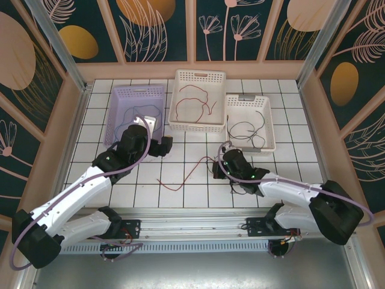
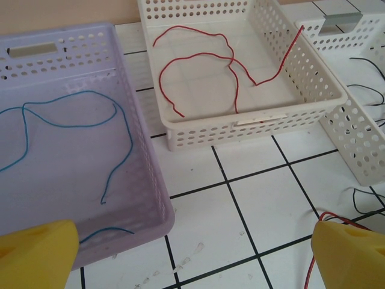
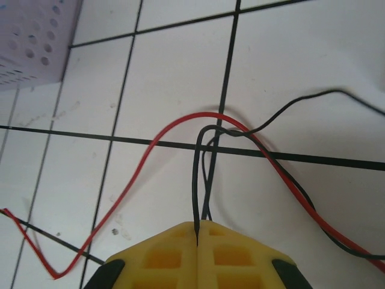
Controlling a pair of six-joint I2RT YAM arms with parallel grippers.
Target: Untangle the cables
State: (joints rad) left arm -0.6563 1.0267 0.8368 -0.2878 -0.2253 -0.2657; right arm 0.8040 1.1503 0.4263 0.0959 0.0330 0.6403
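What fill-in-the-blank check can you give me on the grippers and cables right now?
1. The right gripper is ____ on the black cable lying on the tiles.
2. The left gripper hangs ____, holding nothing.
3. The blue cable lies inside the ____ basket.

Missing words: shut; open; lilac.

White tiled table (image 1: pixel 180 201), blk grout. Lilac basket (image 1: pixel 138 88) far left, white basket (image 1: pixel 198 127) mid, 2nd white basket (image 1: pixel 271 123) right, all sitting on tiles. Nearer, loose on tiles: red cable (image 3: pixel 201 114) crossing blk cable (image 3: pixel 289 107).
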